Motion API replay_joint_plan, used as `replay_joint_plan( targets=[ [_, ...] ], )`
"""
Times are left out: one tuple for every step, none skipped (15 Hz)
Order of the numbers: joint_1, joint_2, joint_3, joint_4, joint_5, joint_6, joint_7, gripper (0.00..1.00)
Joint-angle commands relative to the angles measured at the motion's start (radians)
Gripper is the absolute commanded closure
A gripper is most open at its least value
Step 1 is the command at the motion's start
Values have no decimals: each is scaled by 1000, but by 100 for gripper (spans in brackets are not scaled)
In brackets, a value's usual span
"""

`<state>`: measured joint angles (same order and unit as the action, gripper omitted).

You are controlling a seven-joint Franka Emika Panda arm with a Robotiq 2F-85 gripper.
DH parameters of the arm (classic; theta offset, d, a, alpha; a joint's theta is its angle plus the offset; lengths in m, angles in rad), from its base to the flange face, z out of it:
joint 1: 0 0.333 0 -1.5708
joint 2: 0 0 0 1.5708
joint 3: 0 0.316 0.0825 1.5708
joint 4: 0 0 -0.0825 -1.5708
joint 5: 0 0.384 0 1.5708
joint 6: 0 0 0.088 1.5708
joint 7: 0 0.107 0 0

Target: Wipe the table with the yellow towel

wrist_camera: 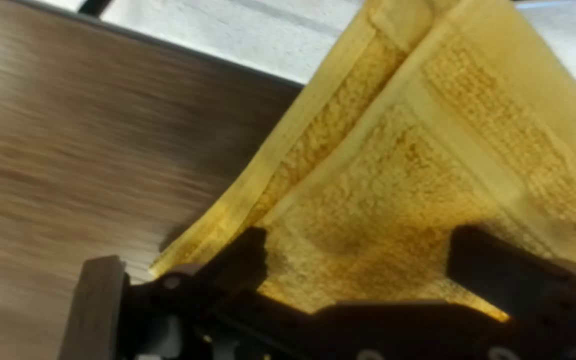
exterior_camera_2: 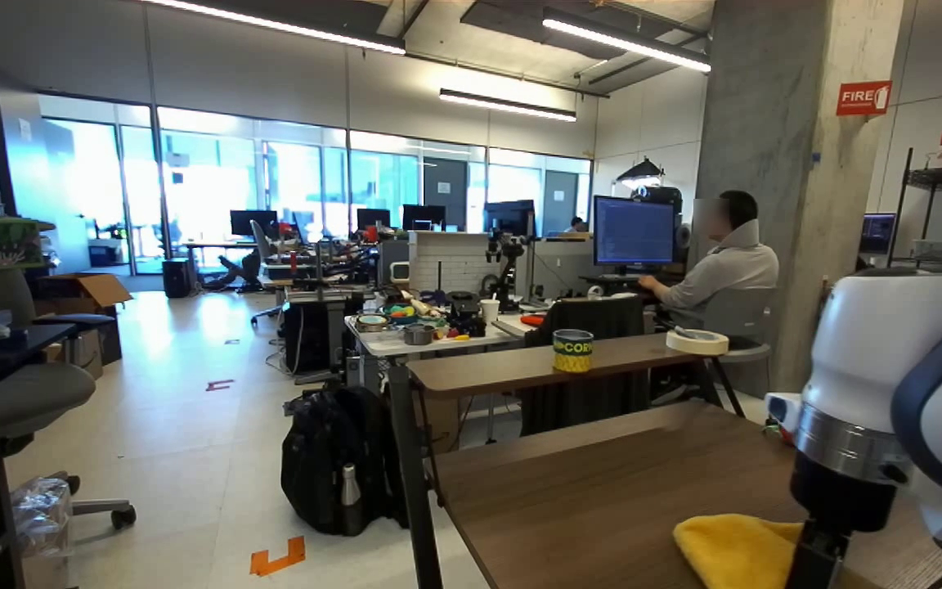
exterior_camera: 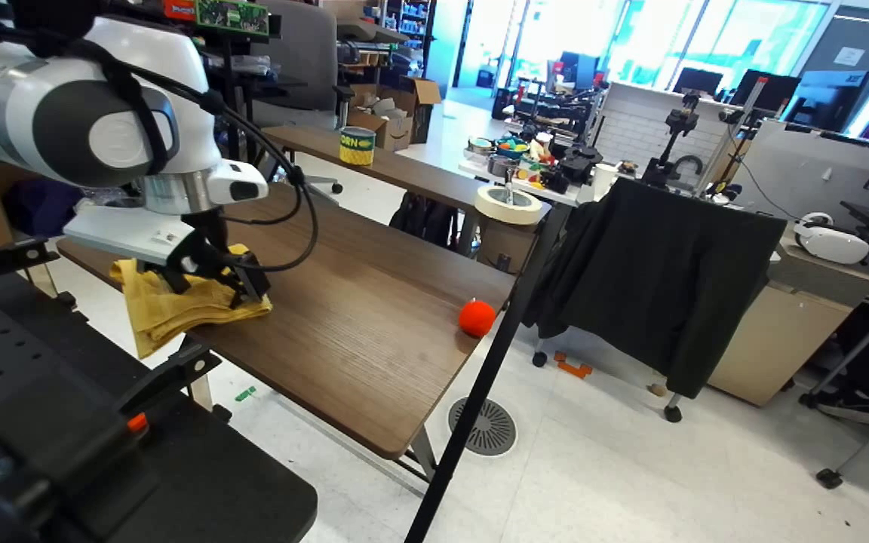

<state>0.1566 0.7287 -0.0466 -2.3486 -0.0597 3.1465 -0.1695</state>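
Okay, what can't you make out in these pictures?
Yellow towel: cut off by the wrist view's top and right edges, partly hidden there by the fingers.
Table: in an exterior view, cut off by the bottom edge; under the towel, hidden by it in every view.
Seated person's face: in an exterior view, blurred.

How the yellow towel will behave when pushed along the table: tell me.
Probably floppy: part of the yellow towel droops past the edge of the table. Its nubby pile suggests drag rather than slipperiness. The folded layers may shift or open, since their edges look loose.
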Motion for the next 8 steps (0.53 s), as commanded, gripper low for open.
replay_joint_plan(
  targets=[
    [2, 65, -182, -32, -11, 106, 47, 0],
    [-23, 82, -217, -36, -5, 140, 44, 0],
    [-59, 103, -238, -32, -4, 168, 35, 0],
    [-79, 111, -244, -26, 3, 186, 37, 0],
    [-103, 109, -233, -20, 3, 192, 34, 0],
    [-126, 99, -205, -21, 1, 196, 36, 0],
    [-97, 72, -185, -40, 17, 190, 56, 0],
    [-90, 51, -155, -51, 16, 194, 59, 0]
  ],
)
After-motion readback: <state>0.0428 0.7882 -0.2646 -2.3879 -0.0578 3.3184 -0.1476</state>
